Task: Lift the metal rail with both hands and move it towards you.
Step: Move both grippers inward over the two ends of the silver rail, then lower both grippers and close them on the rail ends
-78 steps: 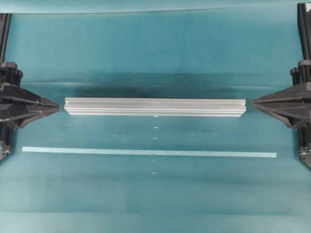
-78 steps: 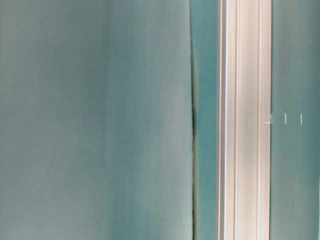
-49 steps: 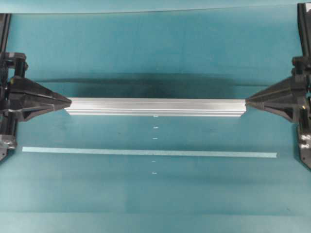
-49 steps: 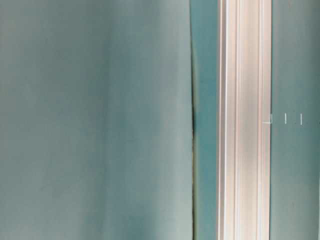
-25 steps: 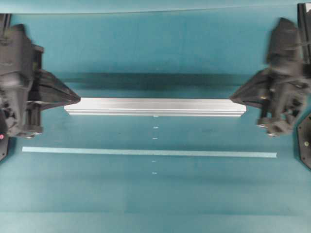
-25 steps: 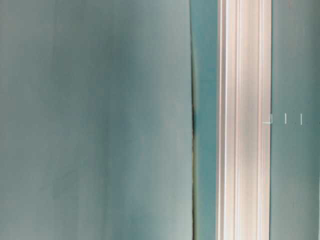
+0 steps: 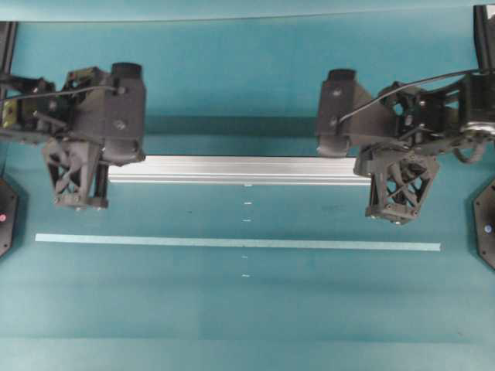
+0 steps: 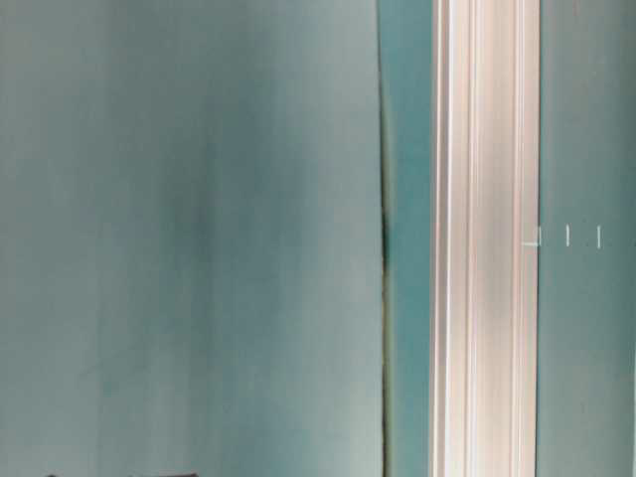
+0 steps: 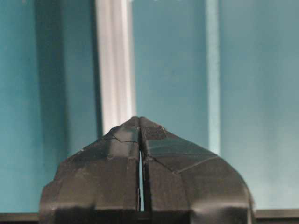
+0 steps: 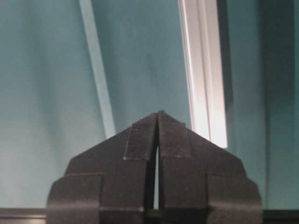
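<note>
Left pincer (image 7: 77, 202) closed, grooved silver metal rail (image 7: 240, 170)

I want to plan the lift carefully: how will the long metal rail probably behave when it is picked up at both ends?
The metal rail looks like a grooved metal bar, so it probably stays stiff, not sagging. Its flat sides suggest it will not roll. The shiny surface may be slippery, and its length could make it tilt if one end rises first.

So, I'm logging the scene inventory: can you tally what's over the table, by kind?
Metal rail: 1
Pale tape strip: 1
Black grippers: 2, the left gripper and the right gripper
Total: 4
</note>
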Robot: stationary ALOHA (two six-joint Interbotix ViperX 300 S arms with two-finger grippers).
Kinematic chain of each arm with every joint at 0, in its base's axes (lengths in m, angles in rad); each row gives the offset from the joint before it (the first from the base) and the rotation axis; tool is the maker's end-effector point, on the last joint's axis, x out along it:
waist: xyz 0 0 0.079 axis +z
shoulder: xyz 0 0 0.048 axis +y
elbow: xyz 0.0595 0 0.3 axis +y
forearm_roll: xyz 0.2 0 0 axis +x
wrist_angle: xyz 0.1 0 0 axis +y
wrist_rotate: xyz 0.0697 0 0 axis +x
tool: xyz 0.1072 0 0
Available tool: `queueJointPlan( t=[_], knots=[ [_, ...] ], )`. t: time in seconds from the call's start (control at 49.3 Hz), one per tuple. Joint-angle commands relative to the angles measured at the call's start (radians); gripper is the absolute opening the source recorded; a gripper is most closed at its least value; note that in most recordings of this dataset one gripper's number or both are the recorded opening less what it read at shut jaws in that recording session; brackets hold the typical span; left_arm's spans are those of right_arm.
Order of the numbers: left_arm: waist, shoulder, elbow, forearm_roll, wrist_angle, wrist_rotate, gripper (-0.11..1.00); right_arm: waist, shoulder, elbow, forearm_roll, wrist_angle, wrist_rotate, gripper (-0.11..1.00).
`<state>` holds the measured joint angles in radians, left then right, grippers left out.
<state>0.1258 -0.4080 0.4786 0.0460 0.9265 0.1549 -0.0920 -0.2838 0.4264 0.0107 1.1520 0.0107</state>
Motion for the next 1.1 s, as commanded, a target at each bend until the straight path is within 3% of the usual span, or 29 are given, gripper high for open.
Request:
queueJointPlan(
  t=[0.0, 0.101, 0.183, 0.365, 0.446, 0.629, 1.075],
  knots=[
    [0.014, 0.003, -0.023, 0.005, 0.003, 0.006, 0.02, 0.003, 0.014, -0.014, -0.005, 0.011, -0.014, 0.08],
    [0.018, 0.02, -0.023, 0.005, 0.014, 0.006, 0.1, -0.005, 0.025, -0.014, -0.005, 0.011, -0.017, 0.17],
    [0.025, 0.034, -0.017, 0.005, 0.02, 0.006, 0.24, -0.015, 0.037, -0.011, -0.005, 0.008, -0.021, 0.28],
    [0.025, 0.06, 0.015, 0.003, -0.014, 0.014, 0.78, -0.028, 0.081, -0.008, -0.015, -0.011, -0.083, 0.78],
    [0.026, 0.071, 0.04, 0.005, -0.049, 0.028, 0.95, -0.02, 0.095, 0.003, -0.049, -0.046, -0.13, 0.96],
    [0.041, 0.092, 0.095, 0.003, -0.13, 0.041, 0.93, -0.037, 0.115, 0.031, -0.107, -0.127, -0.15, 0.98],
    [0.084, 0.222, 0.167, 0.003, -0.23, 0.044, 0.94, -0.097, 0.175, 0.163, -0.104, -0.333, -0.156, 0.98]
  ],
)
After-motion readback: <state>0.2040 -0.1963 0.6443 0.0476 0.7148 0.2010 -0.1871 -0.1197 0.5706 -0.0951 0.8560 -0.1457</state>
